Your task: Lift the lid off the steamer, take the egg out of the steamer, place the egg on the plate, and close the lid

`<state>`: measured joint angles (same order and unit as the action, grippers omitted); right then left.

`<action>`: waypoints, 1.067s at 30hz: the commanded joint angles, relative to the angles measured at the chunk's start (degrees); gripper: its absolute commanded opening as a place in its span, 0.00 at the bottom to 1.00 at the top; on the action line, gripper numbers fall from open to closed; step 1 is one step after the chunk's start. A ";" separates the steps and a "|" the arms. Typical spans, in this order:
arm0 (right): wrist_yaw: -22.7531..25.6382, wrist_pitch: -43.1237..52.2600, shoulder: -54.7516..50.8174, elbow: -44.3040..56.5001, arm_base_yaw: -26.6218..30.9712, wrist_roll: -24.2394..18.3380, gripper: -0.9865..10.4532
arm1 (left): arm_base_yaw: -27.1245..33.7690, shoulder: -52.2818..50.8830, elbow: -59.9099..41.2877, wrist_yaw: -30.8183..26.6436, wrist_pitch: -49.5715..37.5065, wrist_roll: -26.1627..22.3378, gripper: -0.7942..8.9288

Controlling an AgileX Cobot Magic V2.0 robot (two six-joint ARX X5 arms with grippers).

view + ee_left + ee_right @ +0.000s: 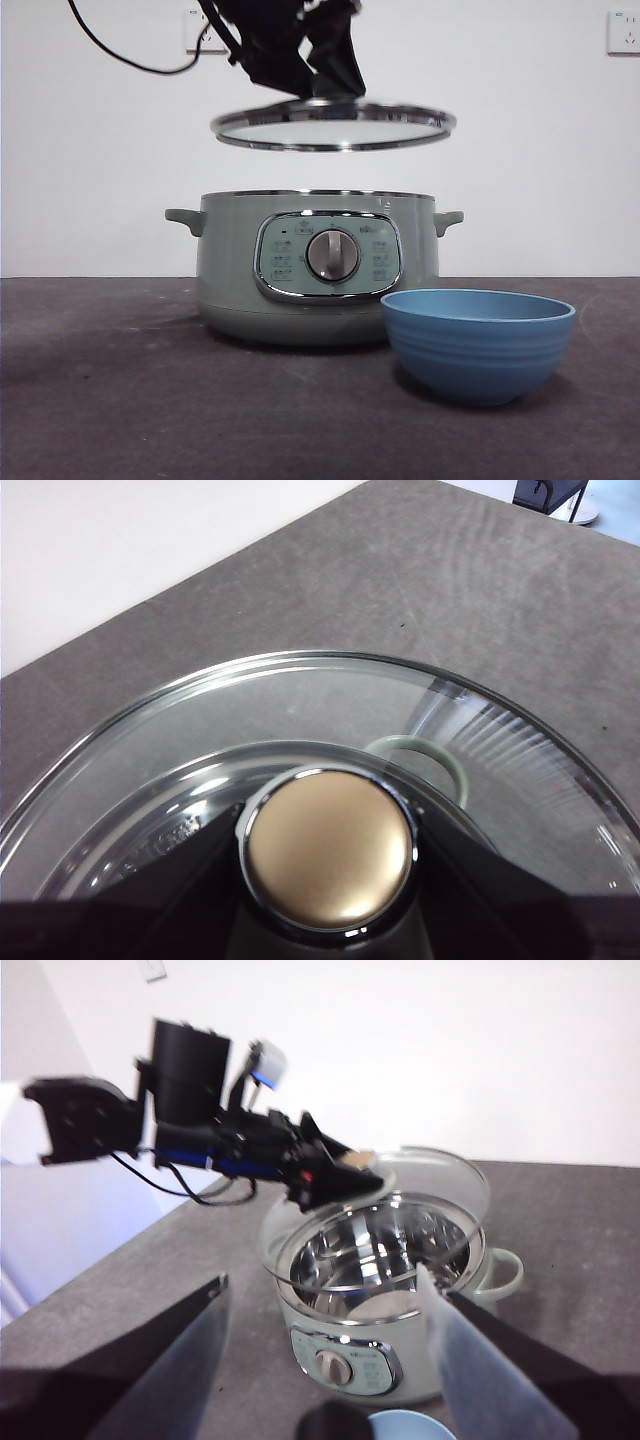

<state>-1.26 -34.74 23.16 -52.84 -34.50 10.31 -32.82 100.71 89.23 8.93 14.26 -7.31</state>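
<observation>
The left gripper point(335, 85) is clamped on the knob of the lid point(333, 126), a black jaw on either side of the knob as the left wrist view shows, and it holds the lid in the air directly beneath itself. The lid is a round, shallow glass dome with a chrome rim; seen from above, its knob point(330, 850) has a brass-coloured top ringed in chrome. The disc hangs nearly level, tilted only slightly, its knob pointing up into the gripper. Straight below the gripper and close beneath the lid stands the steamer point(315, 265), a round pale sage-green pot with two small side handles, its chrome-framed panel and silver dial point(332, 255) facing the front camera; its open top shows a shiny metal interior point(375, 1250). Lower and off to one side of the gripper, just in front of the steamer, sits the light-blue ridged plate point(478, 345), upright. The right gripper point(330, 1360) hovers apart from this, above the plate and facing the steamer, its jaws spread wide and empty. Everything rests on a dark grey table point(120, 400) against a white wall point(100, 150) with a wall socket point(623, 32).
</observation>
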 commanded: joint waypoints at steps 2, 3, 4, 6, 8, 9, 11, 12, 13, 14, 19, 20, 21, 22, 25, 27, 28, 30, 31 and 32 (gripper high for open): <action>0.35 0.28 0.04 -1.20 -0.11 0.33 0.36 | 1.11 0.74 0.76 0.13 -3.21 -0.37 0.07; 0.37 0.26 0.04 -1.38 -0.11 0.33 0.36 | 1.57 1.01 0.76 0.15 -3.06 -0.44 0.07; 0.37 0.26 0.04 -1.51 -0.11 0.33 0.36 | 1.92 1.25 0.76 0.17 -3.06 -0.44 0.07; 0.37 0.24 0.04 -1.73 -0.11 0.33 0.36 | 2.84 1.42 0.76 0.31 -3.04 -0.42 0.07; 0.37 0.31 0.04 -1.77 -0.11 0.33 0.36 | 3.72 1.44 0.76 0.61 -2.97 -0.42 0.07; 0.37 0.31 0.04 -1.77 -0.11 0.33 0.36 | 4.11 1.44 0.76 0.68 -2.84 -0.39 0.07; 0.52 0.33 0.09 -1.79 -0.11 0.33 0.36 | 4.66 1.44 0.76 2.23 -2.56 -0.39 0.07; 1.14 0.33 0.09 -1.77 -0.11 0.33 0.36 | 4.81 1.44 0.76 2.64 -2.49 -0.37 0.07; 1.73 0.33 0.09 -1.79 -0.11 0.31 0.36 | 4.81 1.44 0.76 3.04 -2.47 -0.37 0.07; 1.81 0.33 0.09 -1.77 -0.11 0.15 0.36 | 4.81 1.44 0.76 3.28 -2.51 -0.39 0.07; 2.16 0.33 0.11 -1.77 -0.11 0.17 0.36 | 4.31 2.19 0.76 3.34 -2.16 -0.39 0.07; 2.64 0.31 0.11 -1.77 -0.11 0.17 0.36 | 4.28 2.58 0.76 3.32 -1.86 -0.39 0.07; 2.91 0.31 0.11 -1.77 -0.11 0.17 0.36 | 4.28 3.10 0.76 3.28 -1.77 -0.37 0.07; 2.89 0.28 0.11 -1.77 -0.11 0.17 0.36 | 4.28 3.52 0.76 3.30 -1.70 -0.22 0.07; 2.89 -0.20 0.11 -1.77 -0.11 0.17 0.36 | 4.26 4.26 0.76 3.41 -2.21 -0.22 0.07; 2.91 -0.81 0.11 -1.77 -0.11 0.20 0.36 | 4.20 4.28 0.76 3.41 -2.45 -0.24 0.07; 2.95 -0.94 0.11 -1.79 -0.11 0.17 0.36 | 4.04 4.28 0.76 3.41 -2.40 -0.22 0.07; 3.10 -0.87 0.15 -1.79 -0.11 0.17 0.36 | 3.93 4.42 0.76 3.39 -2.21 -0.24 0.07; 3.10 -0.81 0.15 -1.77 -0.11 0.15 0.36 | 3.93 4.57 0.76 3.37 -2.23 -0.24 0.07; 3.10 -0.81 0.24 -1.77 -0.11 0.15 0.36 | 3.91 4.72 0.76 3.39 -2.21 -0.22 0.07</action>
<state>1.58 -36.03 23.24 -54.41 -34.50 10.31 -28.60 106.04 89.23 11.79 14.41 -7.46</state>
